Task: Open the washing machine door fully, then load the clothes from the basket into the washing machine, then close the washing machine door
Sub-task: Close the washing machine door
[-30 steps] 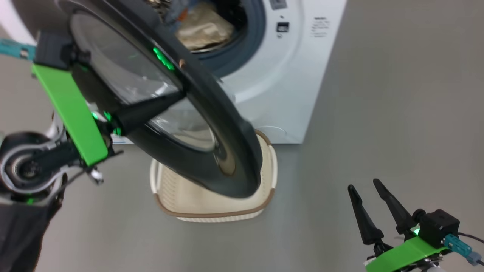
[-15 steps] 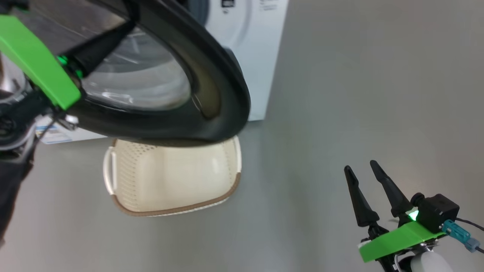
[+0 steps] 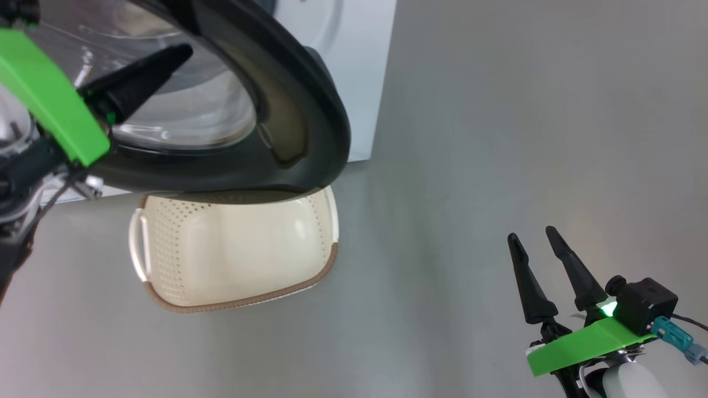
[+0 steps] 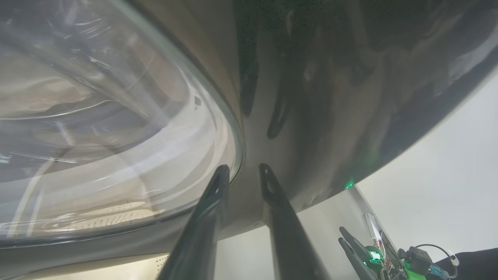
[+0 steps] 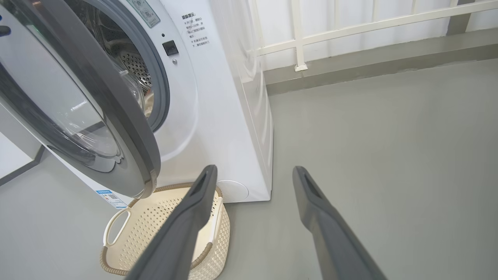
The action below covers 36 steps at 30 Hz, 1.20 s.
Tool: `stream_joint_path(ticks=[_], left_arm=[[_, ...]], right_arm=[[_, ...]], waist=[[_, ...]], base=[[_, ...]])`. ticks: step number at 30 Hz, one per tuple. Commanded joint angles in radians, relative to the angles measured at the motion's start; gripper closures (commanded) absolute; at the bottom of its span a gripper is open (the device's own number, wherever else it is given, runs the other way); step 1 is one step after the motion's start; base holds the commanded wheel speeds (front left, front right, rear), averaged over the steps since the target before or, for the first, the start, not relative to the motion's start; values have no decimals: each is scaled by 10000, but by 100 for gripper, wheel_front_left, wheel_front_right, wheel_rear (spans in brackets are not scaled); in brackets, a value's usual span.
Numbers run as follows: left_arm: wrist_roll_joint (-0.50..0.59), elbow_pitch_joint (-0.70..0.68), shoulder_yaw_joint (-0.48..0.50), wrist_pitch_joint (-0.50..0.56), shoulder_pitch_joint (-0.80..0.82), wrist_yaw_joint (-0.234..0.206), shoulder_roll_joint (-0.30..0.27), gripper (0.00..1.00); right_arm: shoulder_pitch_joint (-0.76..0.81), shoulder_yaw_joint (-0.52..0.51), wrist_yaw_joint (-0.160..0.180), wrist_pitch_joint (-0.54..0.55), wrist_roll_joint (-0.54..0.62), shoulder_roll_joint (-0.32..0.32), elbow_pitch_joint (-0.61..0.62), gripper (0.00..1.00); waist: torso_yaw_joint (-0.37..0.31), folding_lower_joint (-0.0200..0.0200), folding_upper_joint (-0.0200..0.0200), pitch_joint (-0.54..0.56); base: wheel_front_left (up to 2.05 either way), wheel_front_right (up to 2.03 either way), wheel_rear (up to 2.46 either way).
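Found the washing machine door point(image 3: 287, 110) swung partway out from the washing machine point(image 5: 218, 116), its black rim hanging over the basket point(image 3: 238, 301) set on the floor just before the washing machine's front. Saw the left gripper point(image 4: 243, 171) close up to the door's glossy outer face, fingers slightly parted at the edge of the glass, clasping nothing. Noted the right gripper point(image 3: 531, 234) well off from the washing machine, spread wide, empty.
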State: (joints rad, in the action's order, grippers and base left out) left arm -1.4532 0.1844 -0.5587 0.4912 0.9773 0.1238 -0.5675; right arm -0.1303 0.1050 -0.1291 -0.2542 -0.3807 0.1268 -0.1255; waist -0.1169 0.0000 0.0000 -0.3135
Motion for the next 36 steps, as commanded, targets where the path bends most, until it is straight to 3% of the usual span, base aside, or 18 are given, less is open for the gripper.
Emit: stream_joint_path(ticks=[1,2,6,20,36], left_arm=[[-46,-261,301,-137,7,69,-702,57],[-61,-277,251,-258,-122,69,-780,51],[-68,-327,98,-937,-781,69,-1087,0],[-322,217,-248,-4038,-3760,69,-1568,0],[-170,879,-1313,-6419,-5647,69,-1601,0]], right_arm=[[-114,188,-16,-76,62,99,220,0],[-107,185,-16,-76,66,134,209,0],[-41,153,-16,-76,73,324,183,0],[573,-42,-16,-76,24,1036,139,0],[1104,-279,-16,-76,-90,1561,92,0]], waist=[[203,0,0,151],[271,0,0,209],[577,0,0,457],[1472,0,0,1362],[1472,0,0,1742]], base=[[0,0,0],[0,0,0],[0,0,0],[0,0,0],[0,0,0]])
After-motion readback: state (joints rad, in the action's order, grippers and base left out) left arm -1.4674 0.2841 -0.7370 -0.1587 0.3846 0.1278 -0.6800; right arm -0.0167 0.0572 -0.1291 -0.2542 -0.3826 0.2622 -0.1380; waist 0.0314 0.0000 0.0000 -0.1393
